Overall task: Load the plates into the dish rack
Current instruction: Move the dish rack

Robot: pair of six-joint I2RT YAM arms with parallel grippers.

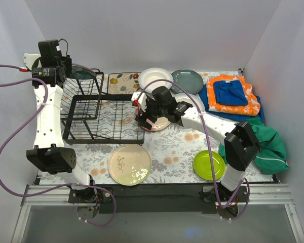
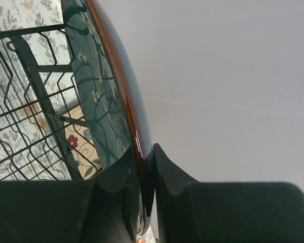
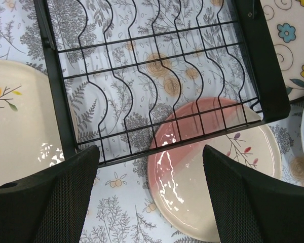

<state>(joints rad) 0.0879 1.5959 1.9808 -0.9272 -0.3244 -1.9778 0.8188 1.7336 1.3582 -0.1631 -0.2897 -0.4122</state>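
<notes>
The left gripper is clamped on the rim of a dark blue-grey plate. It holds the plate on edge above the dish rack, toward the table's far left corner, presumably so the plate can drop upright between the wires. The right gripper, fingers wide apart, hovers over the pink-cream sprig plate, which lies flat just beside the rack's right end, probably lined up to take its rim next.

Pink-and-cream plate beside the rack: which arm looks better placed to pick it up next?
The right arm: its jaws stand open directly over the pink-and-cream plate, while the left arm has its jaws shut on a dark plate at the far end of the dish rack.
</notes>
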